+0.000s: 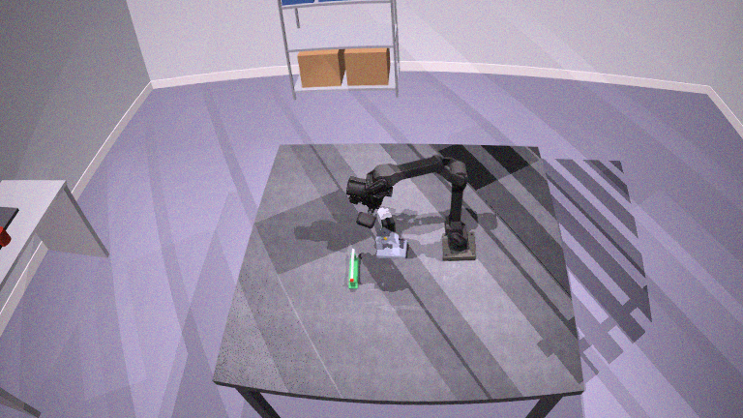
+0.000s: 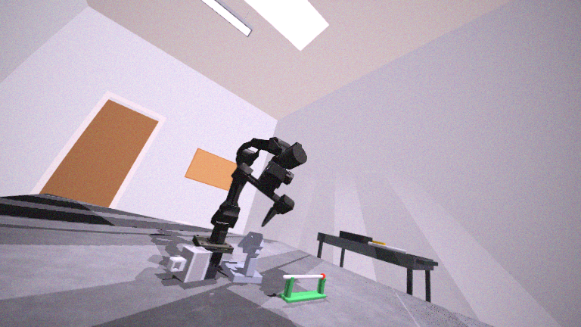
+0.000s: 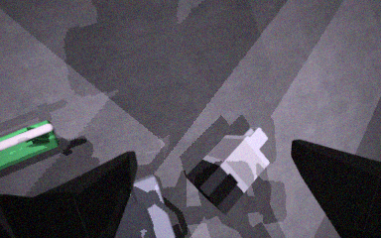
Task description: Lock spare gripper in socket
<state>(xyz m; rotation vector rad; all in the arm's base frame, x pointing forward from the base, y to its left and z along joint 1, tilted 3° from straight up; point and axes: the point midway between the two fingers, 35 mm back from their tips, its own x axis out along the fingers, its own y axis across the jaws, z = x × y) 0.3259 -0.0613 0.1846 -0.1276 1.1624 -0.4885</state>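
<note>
The white lock pin with a red head lies across the two posts of the green rack, out of the socket. The pale blue-grey mount stands beside it, its tilted socket head on a post. The spare gripper, a white block with a square spigot and a black part, stands on the table near the mount. My gripper is open and empty, well above the spare gripper. Socket details are hidden in the wrist view.
The arm's base plate is on the table, to the right of the mount in the top view. The mount lies between the rack and the spare gripper in the exterior view. Strong striped shadows cross the table.
</note>
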